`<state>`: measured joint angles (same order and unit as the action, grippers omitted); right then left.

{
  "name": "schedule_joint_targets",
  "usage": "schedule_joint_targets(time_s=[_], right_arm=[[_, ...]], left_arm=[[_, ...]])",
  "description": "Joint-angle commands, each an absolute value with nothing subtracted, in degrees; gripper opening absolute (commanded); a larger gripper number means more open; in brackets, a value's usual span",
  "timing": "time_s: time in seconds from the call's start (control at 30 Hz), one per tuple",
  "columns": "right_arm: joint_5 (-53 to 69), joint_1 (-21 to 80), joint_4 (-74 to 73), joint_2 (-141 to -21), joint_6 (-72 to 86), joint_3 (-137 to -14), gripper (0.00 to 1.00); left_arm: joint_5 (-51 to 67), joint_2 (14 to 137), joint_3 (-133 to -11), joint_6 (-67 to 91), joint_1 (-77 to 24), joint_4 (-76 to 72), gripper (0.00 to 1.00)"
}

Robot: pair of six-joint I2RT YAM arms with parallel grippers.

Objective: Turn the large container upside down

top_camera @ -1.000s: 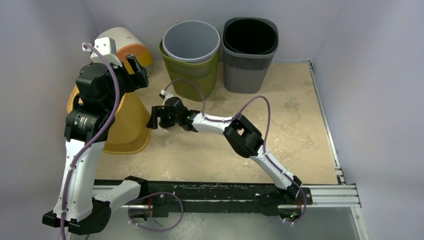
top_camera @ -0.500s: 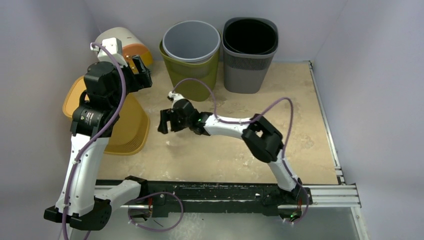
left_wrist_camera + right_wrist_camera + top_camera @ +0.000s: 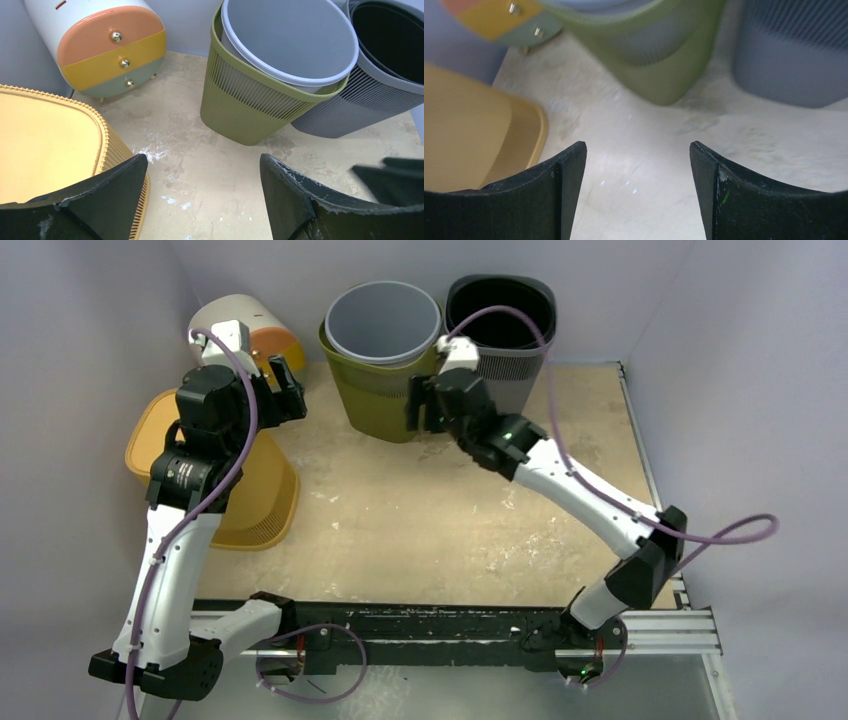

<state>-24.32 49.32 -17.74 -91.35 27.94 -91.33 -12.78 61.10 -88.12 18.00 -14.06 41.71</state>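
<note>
Since the large yellow container (image 3: 262,495) already sits mouth-down on the counter (image 3: 450,540) at the left of the overhead frame, flat base up, I judge the flip done; the danger now is undoing it. My left hand (image 3: 285,388) hangs wide and empty near the container's far edge, and that arm crosses over its base. A careless drop or swing could shove it toward the left wall or tip it. My right hand (image 3: 420,408), also spread and empty, is at upper centre against the green bin (image 3: 385,405) and beside the dark grey bin (image 3: 500,375). I cannot tell its height from above. A sideways sweep could topple the green bin and spill the grey liner (image 3: 383,320) nested in it

From my left wrist, the container's solid base (image 3: 45,145) fills the lower left, right under my left fingertip (image 3: 125,185). Nothing lies between my fingers but bare counter. Closing or lowering here could catch the ribbed rim and drag it. The drawer unit (image 3: 110,50) stands close behind

From my right wrist the picture is blurred. My fingers gape over bare counter, with the container's edge (image 3: 474,135) at the left and the green bin (image 3: 664,65) ahead; lunging forward would strike that bin
</note>
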Motion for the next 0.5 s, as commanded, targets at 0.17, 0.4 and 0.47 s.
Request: schedule_joint_targets(time_s=[0.17, 0.4, 0.47], right_arm=[[-23.4, 34.1, -24.0, -91.9, 15.4, -107.2, 0.76], [-8.3, 24.4, -31.1, -104.4, 8.7, -126.0, 0.75], [-2.7, 22.4, -31.9, -107.0, 7.3, -129.2, 0.74]], left_arm=[[-12.6, 59.0, -86.2, 18.1, -14.4, 41.0, 0.8], [-11.8, 58.2, -85.5, 18.5, -14.4, 41.3, 0.8], [-11.7, 58.2, -85.4, 18.5, -14.4, 41.4, 0.8]])
